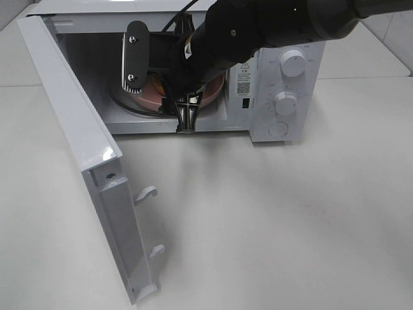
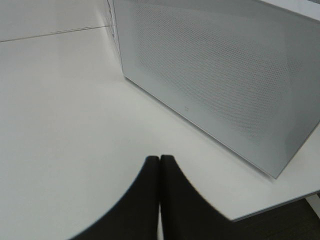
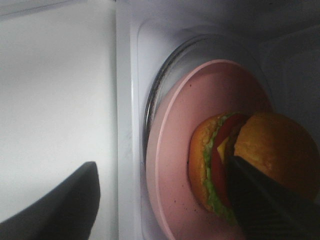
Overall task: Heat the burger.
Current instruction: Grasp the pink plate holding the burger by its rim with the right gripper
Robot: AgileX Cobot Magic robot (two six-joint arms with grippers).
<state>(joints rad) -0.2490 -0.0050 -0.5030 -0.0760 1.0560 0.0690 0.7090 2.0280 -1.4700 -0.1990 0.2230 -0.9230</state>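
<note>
The burger (image 3: 220,160), with its golden bun, red tomato and green lettuce, rests on a round pink plate (image 3: 182,125). The plate lies on the glass turntable (image 3: 162,75) inside the open microwave (image 1: 284,103). My right gripper (image 3: 162,165) reaches into the oven mouth and is open. One finger (image 3: 65,200) stays outside over the sill, and the other finger (image 3: 265,200) overlaps the burger's bun. From the high camera my right arm hides most of the burger, and only the plate's (image 1: 150,97) rim and a bit of the bun show. My left gripper (image 2: 159,167) is shut and empty above the table beside the microwave.
The microwave door (image 1: 84,161) swings wide open to the left, with two latch hooks (image 1: 147,192) sticking out. The open door's meshed outer face (image 2: 225,90) stands close to my left gripper. The table's edge (image 2: 280,205) runs just past that door. Two knobs (image 1: 293,63) sit on the control panel.
</note>
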